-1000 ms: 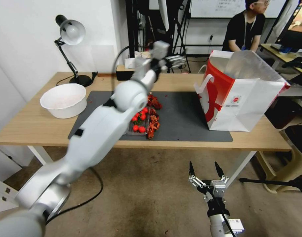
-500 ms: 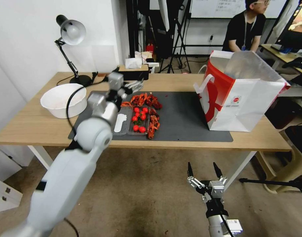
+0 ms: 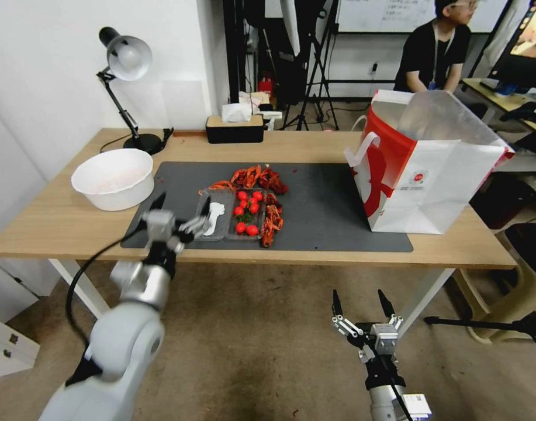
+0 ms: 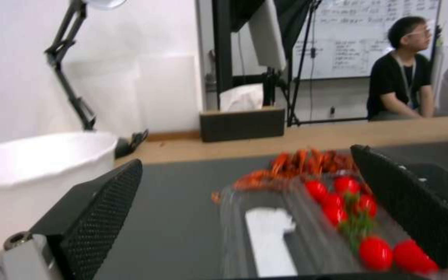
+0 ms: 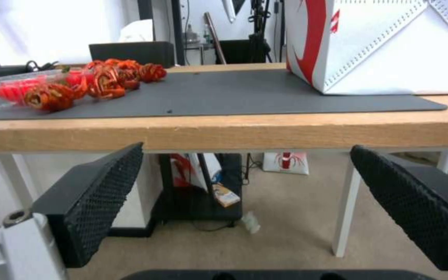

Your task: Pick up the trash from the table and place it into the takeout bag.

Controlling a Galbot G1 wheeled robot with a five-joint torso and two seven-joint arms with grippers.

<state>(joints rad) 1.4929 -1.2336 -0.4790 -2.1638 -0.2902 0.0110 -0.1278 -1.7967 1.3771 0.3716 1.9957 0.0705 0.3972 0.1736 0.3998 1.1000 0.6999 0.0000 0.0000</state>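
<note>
On the table [image 3: 57,225], a dark grey mat [image 3: 326,204] covers the middle; a clear plastic tray [image 3: 227,219] with red tomatoes [image 3: 247,210] and a white piece lies near the mat's front edge, with red crayfish shells [image 3: 262,178] heaped along its back and right side. The left gripper [image 3: 180,215] hangs at the table's front edge toward the mat's front left corner, jaws apart, facing the tray. The takeout bag [image 3: 425,169] stands open on the mat's right end. A white bowl [image 3: 113,178] sits toward the table's left end, a desk lamp [image 3: 124,88] at the back left corner, a black tissue box [image 3: 235,128] at the back edge. The right gripper [image 3: 364,304] waits below the front edge, jaws apart. The tray's white piece is blurred in the left wrist view, possibly a spoon
</note>
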